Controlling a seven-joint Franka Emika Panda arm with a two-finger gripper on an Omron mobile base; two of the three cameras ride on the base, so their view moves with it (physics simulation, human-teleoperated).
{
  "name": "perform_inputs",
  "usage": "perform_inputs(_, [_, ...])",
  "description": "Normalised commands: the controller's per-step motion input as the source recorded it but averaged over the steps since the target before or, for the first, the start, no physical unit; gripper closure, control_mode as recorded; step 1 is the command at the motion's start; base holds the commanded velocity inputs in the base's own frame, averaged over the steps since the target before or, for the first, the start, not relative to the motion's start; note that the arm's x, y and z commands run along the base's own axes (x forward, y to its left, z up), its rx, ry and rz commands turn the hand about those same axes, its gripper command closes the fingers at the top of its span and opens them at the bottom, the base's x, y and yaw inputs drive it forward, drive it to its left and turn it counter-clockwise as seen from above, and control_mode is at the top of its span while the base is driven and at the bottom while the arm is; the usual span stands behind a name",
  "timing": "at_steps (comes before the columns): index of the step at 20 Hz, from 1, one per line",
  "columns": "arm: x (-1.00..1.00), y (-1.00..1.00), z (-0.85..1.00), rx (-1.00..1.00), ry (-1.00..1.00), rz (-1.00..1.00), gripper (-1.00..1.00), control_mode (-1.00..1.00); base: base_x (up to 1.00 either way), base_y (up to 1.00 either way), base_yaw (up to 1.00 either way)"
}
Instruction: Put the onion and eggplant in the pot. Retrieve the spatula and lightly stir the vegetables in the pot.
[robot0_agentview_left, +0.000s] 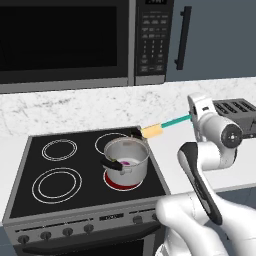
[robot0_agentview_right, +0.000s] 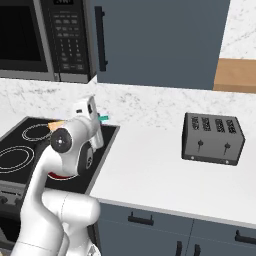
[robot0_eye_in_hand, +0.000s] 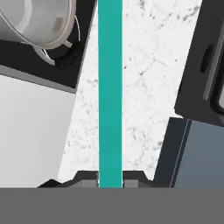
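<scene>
Pot (robot0_agentview_left: 126, 158): a shiny steel saucepan on the front right burner of the stove, over a ring that glows red; one black handle points toward the front left, the other toward the back right; in the hand view its rim and pale inside show at the top left (robot0_eye_in_hand: 41, 22)
Stove (robot0_agentview_left: 30, 172): a black glass cooktop with four ringed burners and a row of knobs along the front edge; the largest thing near the pot; it sits in a pale marble-look counter (robot0_agentview_right: 165, 170)
Microwave (robot0_agentview_left: 65, 40): dark, mounted above the stove, keypad at its right side; a dark blue-grey cabinet door with a black bar handle stands beside it
Toaster (robot0_agentview_right: 213, 138): dark grey, four slots, on the counter well to the right of the stove
Gripper (robot0_eye_in_hand: 110, 180): held up above the counter just right of the stove; its two dark finger tips sit tight against either side of the teal handle, so it is clamped on the spatula
Spatula (robot0_agentview_left: 159, 128): lifted clear of the counter and lying roughly level; thin teal handle runs from the gripper toward the stove; the flat tan head hangs just behind and right of the pot's rim, near its back handle; whether it touches the pot cannot be told
Onion (robot0_agentview_left: 127, 163): a small pinkish-purple patch low inside the pot
Eggplant (robot0_agentview_left: 116, 163): a dark shape inside the pot just beside the onion, against the near wall; too small to make out more
</scene>
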Motion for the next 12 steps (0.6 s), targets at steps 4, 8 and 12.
perform_inputs(4, [0.28,0.15,0.00,-0.59,-0.14,0.08,1.00,-1.00,0.00,0.00,0.00])
perform_inputs(8, [0.40,0.32,0.03,-0.49,-0.03,0.23,1.00,-1.00,0.00,0.00,0.00])
perform_inputs(12, [0.34,0.47,0.04,-0.33,0.00,0.35,1.00,-1.00,0.00,0.00,0.00])
